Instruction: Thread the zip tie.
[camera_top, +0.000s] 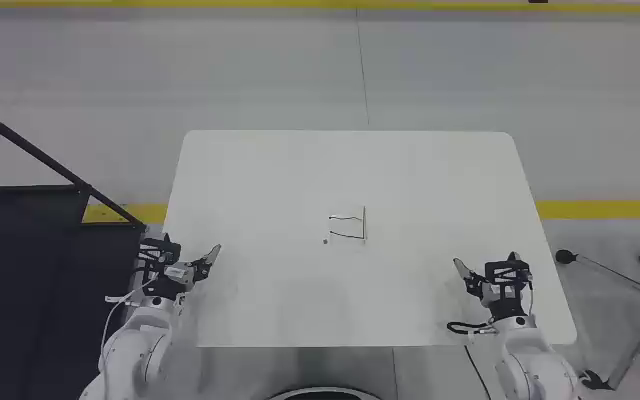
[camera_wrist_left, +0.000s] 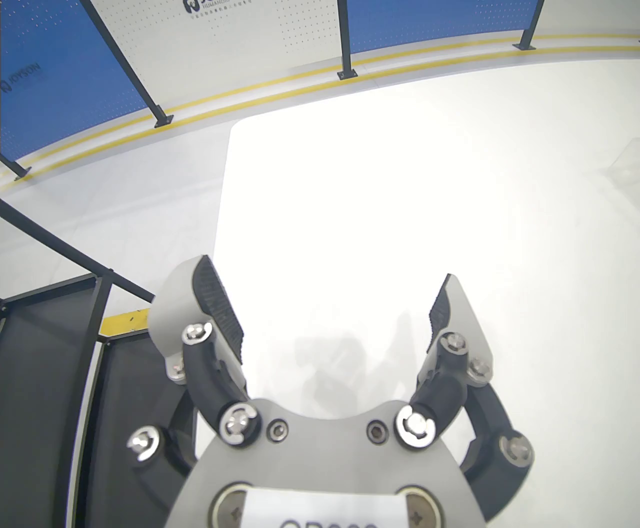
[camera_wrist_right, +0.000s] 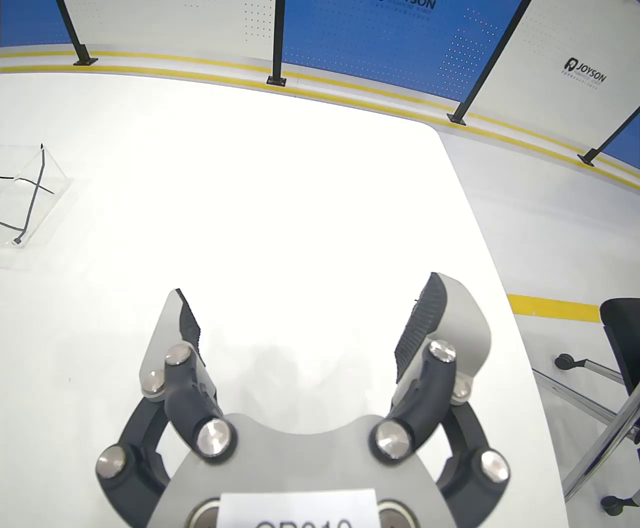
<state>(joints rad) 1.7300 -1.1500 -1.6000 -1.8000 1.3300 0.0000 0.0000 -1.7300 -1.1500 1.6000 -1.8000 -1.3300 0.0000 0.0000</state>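
Right tool gapes, zip tie well apart.

White table with rounded corners across the middle of the frame, on grey floor. Just right of centre, a thin dark zip tie in two wavy lines beside the pale edge of a small clear holder, with a tiny dark speck just to the lower left. At lower left, by the table's edge, left gripper, fingers spread apart, angled toward the upper right. At lower right, over the table's near corner, right gripper, fingers likewise parted, well apart from the zip tie. Yellow floor stripe at right; black panel at far left.
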